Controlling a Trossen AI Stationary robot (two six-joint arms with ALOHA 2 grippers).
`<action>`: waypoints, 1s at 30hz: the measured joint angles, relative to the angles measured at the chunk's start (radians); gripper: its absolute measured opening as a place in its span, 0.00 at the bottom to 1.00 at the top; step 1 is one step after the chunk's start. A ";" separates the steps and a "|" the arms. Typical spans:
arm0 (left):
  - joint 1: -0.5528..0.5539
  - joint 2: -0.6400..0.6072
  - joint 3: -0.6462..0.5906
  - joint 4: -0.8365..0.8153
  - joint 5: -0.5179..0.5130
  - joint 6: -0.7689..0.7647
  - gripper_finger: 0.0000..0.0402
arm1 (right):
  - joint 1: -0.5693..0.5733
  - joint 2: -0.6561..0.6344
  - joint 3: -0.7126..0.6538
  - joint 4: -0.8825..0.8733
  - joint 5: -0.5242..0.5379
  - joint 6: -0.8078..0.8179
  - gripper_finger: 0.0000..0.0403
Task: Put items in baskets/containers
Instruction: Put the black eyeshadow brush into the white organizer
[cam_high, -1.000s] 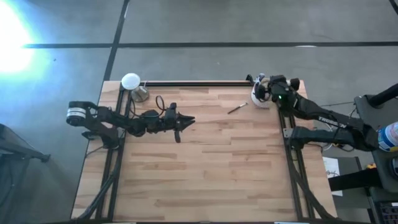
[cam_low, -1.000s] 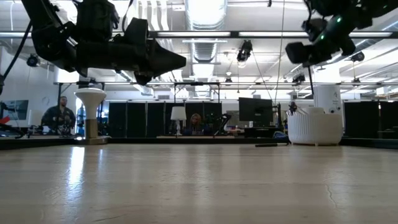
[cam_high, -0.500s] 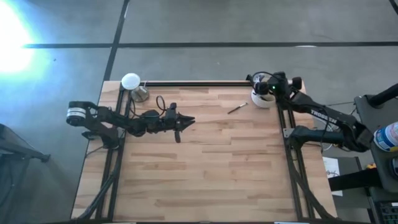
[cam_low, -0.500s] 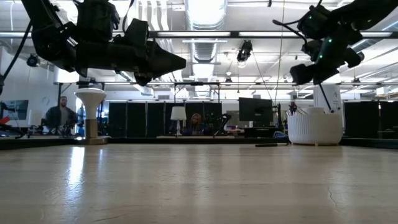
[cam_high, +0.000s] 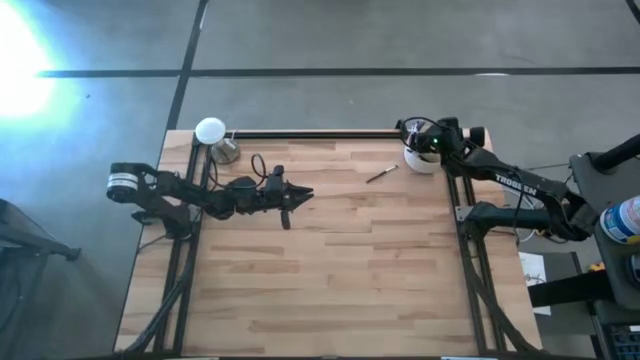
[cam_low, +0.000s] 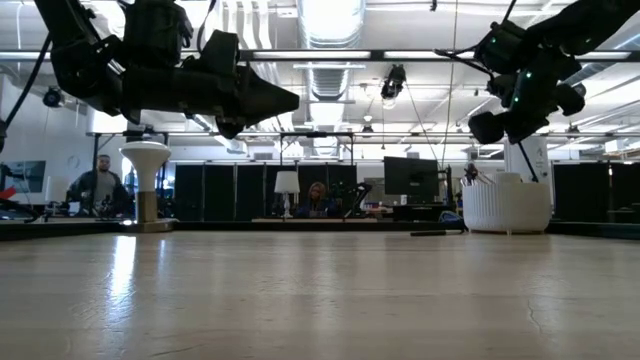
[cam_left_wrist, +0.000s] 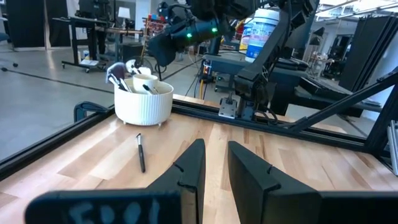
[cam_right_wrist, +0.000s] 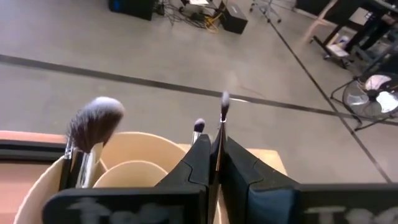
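White lettering "TROSSEN" runs along the right arm (cam_high: 520, 186); nothing else is legible

We see a bare wooden table (cam_high: 330, 260) with black rails; a flat white disc on a grey metal stand (cam_high: 213, 137) sits at its far left corner; beyond, in the low view, two people (cam_low: 97, 186) sit among dark monitors (cam_low: 411, 178).

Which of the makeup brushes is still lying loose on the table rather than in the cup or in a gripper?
The dark brush lying flat on the wood just left of the cream cup; others stand in it, and the right gripper holds one.
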 joint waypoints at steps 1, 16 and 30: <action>0.000 0.000 0.000 0.000 0.000 -0.001 0.15 | 0.000 0.000 -0.004 0.000 -0.001 0.008 0.03; 0.000 0.000 0.000 0.000 0.000 -0.004 0.15 | -0.075 -0.019 -0.118 0.120 -0.066 0.045 0.03; 0.000 0.000 0.000 -0.007 0.000 -0.004 0.15 | -0.113 -0.021 -0.126 0.113 -0.115 0.092 0.22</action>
